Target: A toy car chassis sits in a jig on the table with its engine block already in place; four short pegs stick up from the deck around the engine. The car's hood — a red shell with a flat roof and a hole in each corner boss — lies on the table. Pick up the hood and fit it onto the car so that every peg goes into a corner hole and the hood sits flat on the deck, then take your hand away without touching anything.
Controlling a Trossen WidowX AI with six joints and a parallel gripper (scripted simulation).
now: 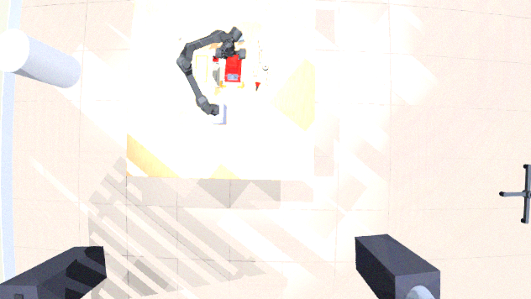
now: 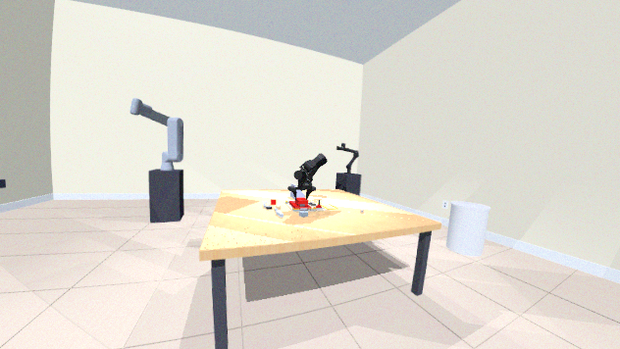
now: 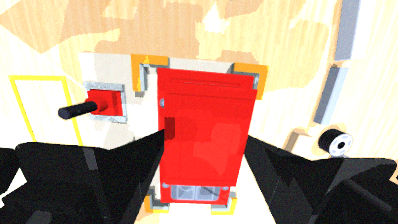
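You have the hood (image 3: 202,132) clamped between the two black fingers of the gripper (image 3: 202,150), one pressing each long side of the red shell, so the pick-up part is done. In the wrist view the hood fills the middle of the frame and lies directly over the car in its jig (image 3: 142,75), whose orange and grey corner brackets show at the upper and lower corners of the red shape. The hood's edges run square with those brackets, so the alignment looks good. At the lower edge a grey part of the chassis (image 3: 195,192) peeks out from under the shell.

In the top view the hood (image 1: 232,67) is a small red rectangle in the upper centre of the frame, with the gripper (image 1: 227,51) above it. In the exterior view it sits low at the table (image 2: 255,240) centre beneath the arm.

You cannot see the pegs or the corner holes from any camera, and nothing shows whether the shell already rests flat on the deck or hangs just above it. I would judge the task at the seating stage: carrying and lining up are finished. What is left is to confirm the hood is fully down on all four pegs, let go, and lift away without brushing the hood, the red part with a black pin (image 3: 95,106) at middle left, or the small black wheel (image 3: 336,142) at right.
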